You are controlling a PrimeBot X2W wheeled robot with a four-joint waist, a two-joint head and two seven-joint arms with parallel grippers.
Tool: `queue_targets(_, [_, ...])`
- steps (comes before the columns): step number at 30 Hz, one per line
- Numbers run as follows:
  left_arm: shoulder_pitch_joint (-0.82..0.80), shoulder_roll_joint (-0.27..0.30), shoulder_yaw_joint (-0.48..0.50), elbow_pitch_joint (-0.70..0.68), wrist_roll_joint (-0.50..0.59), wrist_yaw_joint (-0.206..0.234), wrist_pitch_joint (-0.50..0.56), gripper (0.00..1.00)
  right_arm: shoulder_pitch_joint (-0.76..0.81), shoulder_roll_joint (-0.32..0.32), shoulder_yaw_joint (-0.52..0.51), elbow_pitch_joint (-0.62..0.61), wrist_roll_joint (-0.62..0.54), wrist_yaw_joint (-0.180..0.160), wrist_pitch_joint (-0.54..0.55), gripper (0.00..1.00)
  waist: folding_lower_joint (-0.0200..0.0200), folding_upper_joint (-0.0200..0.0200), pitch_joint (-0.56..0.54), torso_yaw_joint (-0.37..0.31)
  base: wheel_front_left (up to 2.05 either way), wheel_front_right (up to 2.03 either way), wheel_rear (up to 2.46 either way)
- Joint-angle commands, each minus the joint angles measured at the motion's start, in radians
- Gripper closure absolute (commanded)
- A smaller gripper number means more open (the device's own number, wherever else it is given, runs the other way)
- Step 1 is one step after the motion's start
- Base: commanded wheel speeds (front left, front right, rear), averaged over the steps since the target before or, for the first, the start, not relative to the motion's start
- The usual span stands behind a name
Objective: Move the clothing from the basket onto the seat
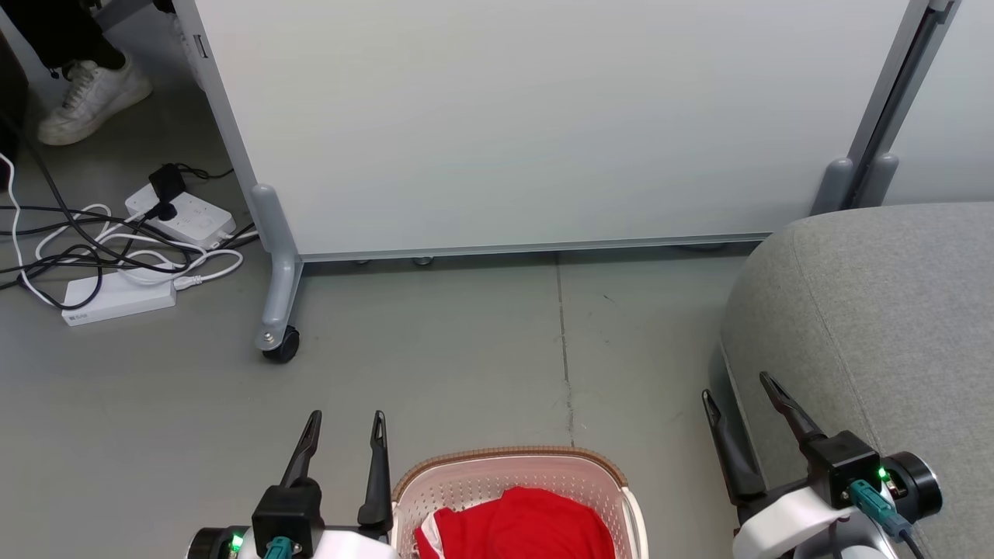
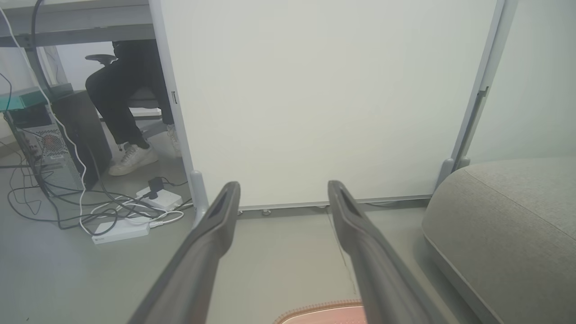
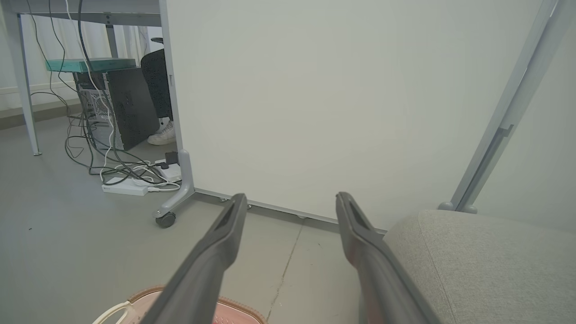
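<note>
Left gripper (image 1: 347, 417) and right gripper (image 1: 736, 386) gape empty; I should pinch a thick fold of clothing (image 1: 520, 524) at the centre of the basket (image 1: 505, 454).

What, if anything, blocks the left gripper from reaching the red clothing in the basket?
Probably nothing, so likely yes. The left gripper is open beside the basket, and the clothing lies uncovered inside it.
</note>
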Motion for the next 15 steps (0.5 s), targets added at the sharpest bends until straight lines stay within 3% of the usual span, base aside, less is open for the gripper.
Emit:
queue_targets(1, [0.013,0.005,0.008,0.007,-0.019,-0.008,-0.004,0.00,-0.011,0.001,-0.004,0.001,0.007,0.002,-0.008,0.00,0.0000,0.0000,0.001,0.000,0.00,0.00,0.00])
queue_targets(15, [0.002,0.005,0.009,0.018,-0.032,-0.029,-0.004,0.00,-0.013,0.005,-0.031,0.015,0.020,0.002,-0.008,0.00,0.0000,0.0000,0.006,-0.003,0.00,0.00,0.00])
